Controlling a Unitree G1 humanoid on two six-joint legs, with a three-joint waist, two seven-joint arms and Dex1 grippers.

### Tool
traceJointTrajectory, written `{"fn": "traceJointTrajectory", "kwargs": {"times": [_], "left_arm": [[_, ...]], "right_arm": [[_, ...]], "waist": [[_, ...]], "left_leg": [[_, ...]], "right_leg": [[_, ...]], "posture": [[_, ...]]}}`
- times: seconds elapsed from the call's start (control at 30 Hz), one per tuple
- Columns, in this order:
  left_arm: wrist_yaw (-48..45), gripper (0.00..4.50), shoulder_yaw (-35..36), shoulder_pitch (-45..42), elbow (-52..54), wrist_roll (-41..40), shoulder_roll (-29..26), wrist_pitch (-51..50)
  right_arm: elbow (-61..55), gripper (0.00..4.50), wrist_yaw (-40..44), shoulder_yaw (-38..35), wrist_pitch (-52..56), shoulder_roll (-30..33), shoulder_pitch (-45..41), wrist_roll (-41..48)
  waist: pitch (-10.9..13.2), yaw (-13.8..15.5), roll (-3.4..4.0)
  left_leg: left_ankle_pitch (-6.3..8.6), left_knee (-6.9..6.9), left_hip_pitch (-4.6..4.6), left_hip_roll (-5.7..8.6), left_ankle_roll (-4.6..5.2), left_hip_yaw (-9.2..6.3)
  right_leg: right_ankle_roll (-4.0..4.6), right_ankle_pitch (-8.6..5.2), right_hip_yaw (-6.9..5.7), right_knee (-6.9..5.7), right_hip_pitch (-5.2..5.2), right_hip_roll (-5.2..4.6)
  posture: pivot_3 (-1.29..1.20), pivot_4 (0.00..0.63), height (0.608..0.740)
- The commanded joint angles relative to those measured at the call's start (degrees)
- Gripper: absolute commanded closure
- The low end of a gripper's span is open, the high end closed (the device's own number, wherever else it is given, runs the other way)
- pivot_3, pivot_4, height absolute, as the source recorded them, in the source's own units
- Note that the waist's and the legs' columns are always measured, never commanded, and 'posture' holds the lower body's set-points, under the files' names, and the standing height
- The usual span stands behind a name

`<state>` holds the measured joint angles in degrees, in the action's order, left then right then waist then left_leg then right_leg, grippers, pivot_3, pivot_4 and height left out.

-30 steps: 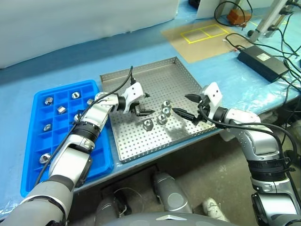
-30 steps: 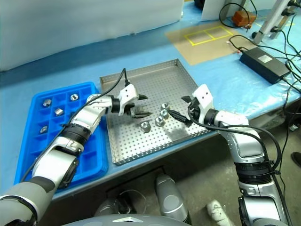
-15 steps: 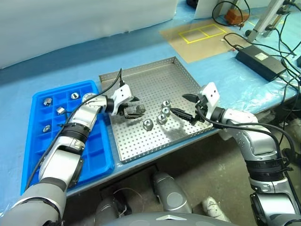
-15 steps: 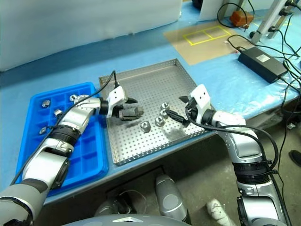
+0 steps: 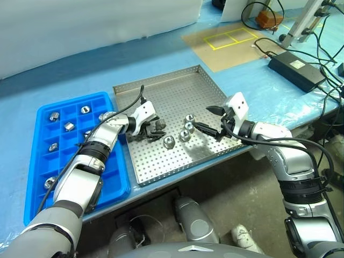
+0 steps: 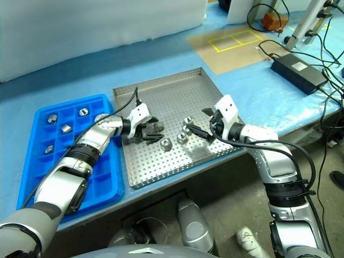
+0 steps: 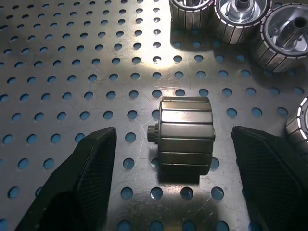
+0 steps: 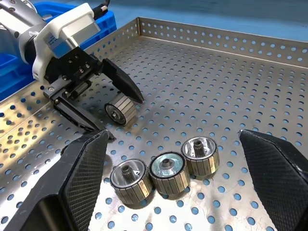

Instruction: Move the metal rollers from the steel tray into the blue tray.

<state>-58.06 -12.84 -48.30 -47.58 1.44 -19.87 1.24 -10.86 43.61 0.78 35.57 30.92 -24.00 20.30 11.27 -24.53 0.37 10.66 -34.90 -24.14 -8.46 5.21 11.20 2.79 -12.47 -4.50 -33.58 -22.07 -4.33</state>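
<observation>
The left tool (image 7: 173, 173) is standing open low over the steel tray (image 5: 161, 161), its fingers (image 7: 86, 178) straddling one metal roller (image 7: 185, 137) lying on its side, and I judge it should be settling squarely and closing across the ribbed barrel so the roller is not rolling away. Compared with a second ago, it is sitting lower and nearer the blue tray (image 5: 115, 185), now over this lone roller. Farther along the desk (image 5: 80, 70), the right tool (image 5: 212, 119) is hovering open near three upright rollers (image 8: 163, 174), while other rollers are already lying in blue compartments.
</observation>
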Motion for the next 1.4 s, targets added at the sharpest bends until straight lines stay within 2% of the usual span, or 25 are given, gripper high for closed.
{"fn": "traceJointTrajectory", "kwargs": {"times": [0.03, 0.1, 0.2, 0.27, 0.37, 0.47, 0.57, 0.8, 0.97, 1.03, 1.2, 1.3, 1.4], "left_arm": [[0.92, 1.01, 0.67, -0.24, -0.72, 0.72, -0.58, 1.33], [2.24, 1.59, 0.81, -0.42, -0.82, 1.11, -0.57, 1.27], [1.71, 1.59, 1.61, -0.3, -0.06, -0.1, -0.25, 1.44], [0.75, 1.91, 2.93, -0.07, 1.2, -2.32, 0.33, 0.66], [3.09, 2.78, 2.89, -0.05, 0.99, -1.12, 0.38, 1.45], [2.23, 2.78, 2.99, 0.59, 2.22, -1.47, -0.09, 1.73], [0.97, 3.16, 3.81, 1.93, 5.66, -2.97, -0.65, 0.54], [0.1, 3.16, 6.18, 6.65, 18.16, -6.25, -3.35, -2.02], [7.27, 3.16, 9.42, 13.48, 33.92, -6.46, -5.33, -7.15], [9.49, 3.16, 11.6, 18.24, 43.47, -7.73, -6.52, -11.3], [16.68, 3.16, 20.71, 36.68, 69.89, -10.39, -9.31, -22.0], [20.66, 3.16, 25.66, 44.44, 79.25, -11.56, -9.5, -26.24], [28.56, 3.16, 30.25, 47.54, 83.38, -10.11, -7.0, -29.74]], "right_arm": [[-1.02, 0.0, -0.15, 0.06, -0.93, -0.49, -0.87, 0.49], [-0.96, 0.0, -0.17, 0.27, -0.98, -0.72, -0.96, 0.41], [-0.56, 0.0, 0.13, 0.49, -1.21, -0.9, -1.3, 0.29], [-0.15, 0.0, 0.13, 0.66, -1.34, -1.08, -1.68, 0.17], [0.28, 0.0, 0.28, 0.93, -1.57, -1.4, -2.22, 0.22], [0.81, 0.0, 0.49, 1.35, -2.02, -1.46, -2.56, -0.04], [1.33, 0.0, 0.66, 1.64, -2.24, -1.65, -3.01, 0.06], [3.11, 0.0, 1.56, 2.87, -3.14, -2.52, -4.54, -0.01], [5.07, 0.0, 2.82, 4.32, -4.14, -3.68, -5.95, -0.25], [6.32, 0.0, 3.64, 5.28, -4.72, -4.44, -6.8, -0.28], [12.14, 0.0, 7.25, 8.49, -7.44, -7.22, -11.15, -1.14], [16.19, 0.0, 10.08, 10.23, -9.52, -8.84, -14.33, -1.72], [20.09, 0.0, 14.0, 13.15, -11.86, -11.69, -17.69, -2.53]], "waist": [[0.0, 0.0, 0.0], [0.0, 0.0, 0.0], [0.0, -0.08, 0.0], [0.0, -0.15, 0.0], [0.0, -0.18, 0.0], [0.0, -0.15, 0.0], [0.0, -0.09, 0.0], [0.0, 0.21, 0.0], [0.01, 0.26, 0.0], [0.01, 0.32, 0.01], [0.04, 0.62, 0.01], [0.06, 2.16, 0.01], [0.1, 5.04, 0.04]], "left_leg": [[0.01, -0.03, 0.0, 0.0, 0.01, 0.0], [0.03, -0.12, 0.0, 0.0, 0.04, 0.0], [0.06, -0.25, 0.01, 0.02, 0.03, 0.0], [0.1, -0.28, 0.01, 0.04, -0.05, 0.0], [0.1, -0.29, 0.01, 0.05, -0.06, 0.0], [0.08, -0.24, -0.01, 0.04, 0.07, 0.0], [0.09, -0.15, -0.17, 0.02, 0.16, 0.0], [0.08, -0.24, -0.65, -0.03, 0.21, 0.0], [0.08, -0.27, -0.3, -0.04, 0.19, 0.0], [0.08, -0.25, -0.19, -0.05, 0.17, 0.0], [0.05, -0.2, -0.11, -0.17, 0.09, 0.0], [0.01, -0.2, -0.01, -0.19, -0.03, -0.02], [0.01, -0.2, 0.12, -0.2, -0.34, -0.05]], "right_leg": [[-0.02, 0.01, 0.0, 0.0, 0.01, 0.0], [-0.09, 0.05, 0.0, 0.0, 0.04, -0.01], [-0.13, 0.06, 0.02, 0.0, 0.07, -0.05], [-0.2, 0.04, 0.02, 0.0, 0.07, -0.08], [-0.22, 0.04, 0.03, 0.0, 0.07, -0.08], [-0.15, 0.09, 0.02, 0.0, 0.05, -0.08], [-0.13, 0.1, 0.0, 0.01, -0.08, -0.08], [-0.11, 0.12, -0.07, -0.2, -0.52, -0.12], [-0.1, 0.12, -0.06, -0.24, -0.22, -0.14], [-0.1, 0.12, -0.06, -0.24, -0.14, -0.14], [-0.09, 0.11, -0.07, -0.32, -0.17, -0.12], [-0.08, 0.11, -0.09, -0.37, -0.12, -0.12], [-0.06, 0.13, -0.1, -0.4, -0.01, -0.12]], "posture": [[-0.86, 0.15, 0.74], [-0.86, 0.15, 0.74], [-0.85, 0.15, 0.74], [-0.85, 0.15, 0.74], [-0.84, 0.15, 0.74], [-0.83, 0.15, 0.74], [-0.82, 0.15, 0.74], [-0.78, 0.15, 0.74], [-0.72, 0.15, 0.74], [-0.66, 0.15, 0.74], [-0.55, 0.15, 0.74], [-0.47, 0.15, 0.74], [-0.39, 0.15, 0.74]]}}
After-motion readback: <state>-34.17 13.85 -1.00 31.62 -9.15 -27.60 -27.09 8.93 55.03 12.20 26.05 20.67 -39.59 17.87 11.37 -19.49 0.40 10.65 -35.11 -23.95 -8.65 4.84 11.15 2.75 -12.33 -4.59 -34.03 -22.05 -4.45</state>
